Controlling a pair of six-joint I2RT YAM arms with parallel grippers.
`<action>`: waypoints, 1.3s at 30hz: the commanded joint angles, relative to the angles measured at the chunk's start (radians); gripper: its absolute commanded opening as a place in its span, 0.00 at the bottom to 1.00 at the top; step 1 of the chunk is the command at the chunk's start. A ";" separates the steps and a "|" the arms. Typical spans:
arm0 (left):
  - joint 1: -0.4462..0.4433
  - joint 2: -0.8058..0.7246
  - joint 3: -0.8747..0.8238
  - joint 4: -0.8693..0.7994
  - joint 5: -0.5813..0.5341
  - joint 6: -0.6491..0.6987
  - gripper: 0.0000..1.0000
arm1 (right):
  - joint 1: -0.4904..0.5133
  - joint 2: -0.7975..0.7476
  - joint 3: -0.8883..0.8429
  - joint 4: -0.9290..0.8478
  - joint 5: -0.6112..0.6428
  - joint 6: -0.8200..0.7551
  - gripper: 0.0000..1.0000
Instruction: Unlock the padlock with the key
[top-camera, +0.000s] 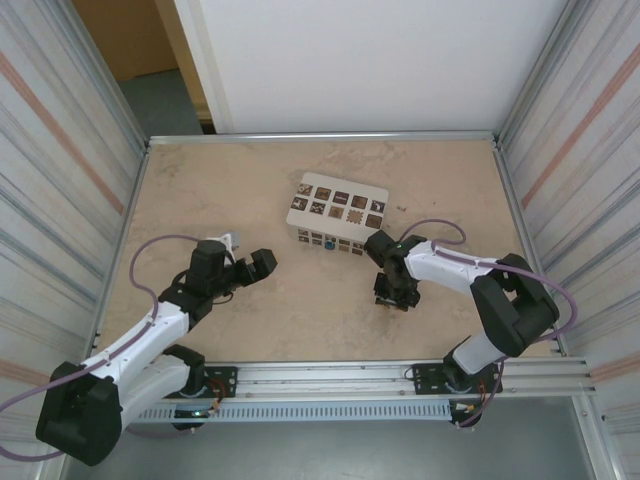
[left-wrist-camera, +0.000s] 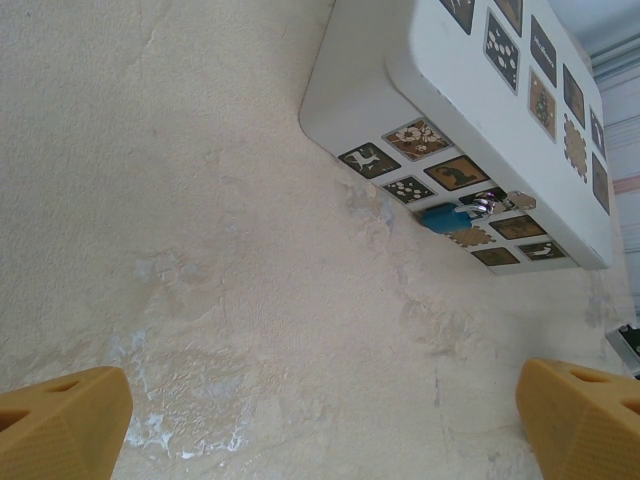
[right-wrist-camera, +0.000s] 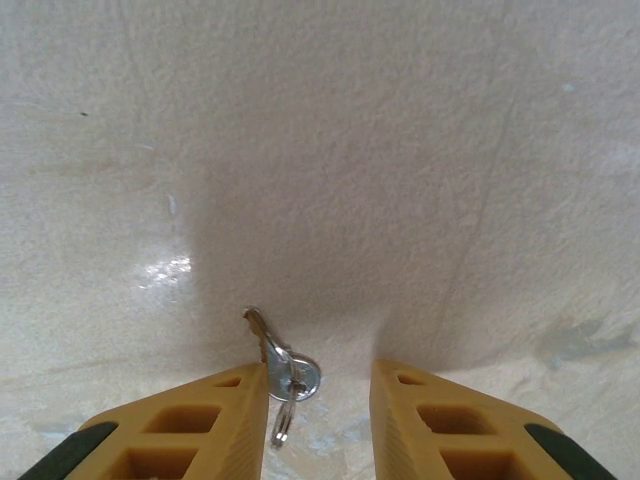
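Currently: right gripper (right-wrist-camera: 320, 385) is down at the table (right-wrist-camera: 400, 150), jaws partly open and clamping nothing. The key (right-wrist-camera: 288, 375) lies flat on the table between the fingers, right against the finger (right-wrist-camera: 215, 420) at 9 o'clock, with a clear gap to the other one. Its blade points toward 11 o'clock, away from the wrist. A thin metal loop (right-wrist-camera: 281, 430) trails from its head toward 6 o'clock.

Left gripper (left-wrist-camera: 320, 400): jaws wide open, empty, held over bare table. The padlock (left-wrist-camera: 445, 216) sits well beyond the fingertips, at about 1 o'clock from the gap between them. Its blue body touches the near side wall of the white box (left-wrist-camera: 440, 90), and the silvery shackle (left-wrist-camera: 490, 203) lies against the patterned squares (left-wrist-camera: 455, 172).

Top view: box toward 12 o'clock of table centre. The right gripper is near its 5 o'clock corner; the left gripper is at its 8 o'clock, apart from it.
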 joint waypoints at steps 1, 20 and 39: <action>-0.008 -0.022 -0.006 -0.011 -0.022 0.003 0.99 | 0.000 0.018 0.018 -0.006 0.019 0.010 0.28; -0.008 -0.023 0.019 -0.035 -0.028 0.005 0.99 | -0.001 0.002 0.001 0.025 -0.009 -0.011 0.00; -0.008 -0.010 0.126 0.045 0.147 -0.143 0.99 | -0.002 -0.288 0.006 0.307 -0.118 -0.324 0.00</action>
